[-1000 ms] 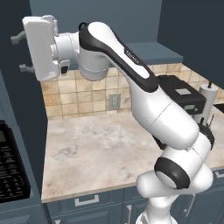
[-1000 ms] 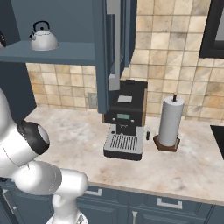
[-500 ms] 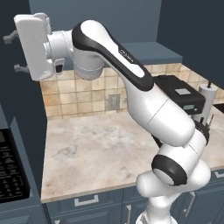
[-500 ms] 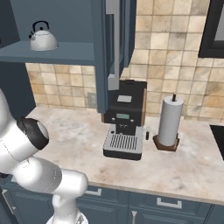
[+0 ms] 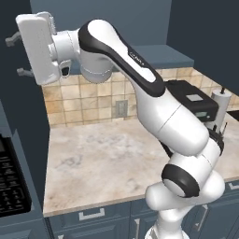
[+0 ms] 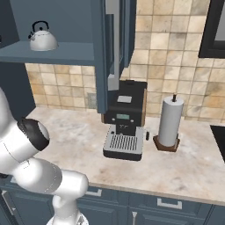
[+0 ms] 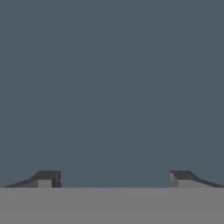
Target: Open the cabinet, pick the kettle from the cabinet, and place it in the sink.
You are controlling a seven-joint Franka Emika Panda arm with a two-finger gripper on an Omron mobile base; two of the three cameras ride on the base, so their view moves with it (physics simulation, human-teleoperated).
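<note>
Reaching high toward the upper left corner of the left base view, the gripper (image 5: 14, 56) points away from the counter (image 5: 107, 158), with its 2 fingertips spread wide and nothing between them. In the hand view the 2 dark tips stand far apart against a flat blue-grey surface, probably a panel of the cabinet (image 6: 107, 48), which the hand faces squarely.

The kettle (image 6: 42, 38) sits on the cabinet's open shelf (image 6: 52, 53), toward its left end as the right base view shows it, upright, with its arched handle on top. One door hangs swung out, edge-on, above the coffee machine (image 6: 125, 121), so the opening step looks done on that side.

The relation that matters: the kettle is not in the hand's line of sight, so it lies off to one side of the gripper, not ahead of it. Which side cannot be told from these views. The hand would have to turn toward the shelf. The kettle is squat and round with no real long axis.
</note>
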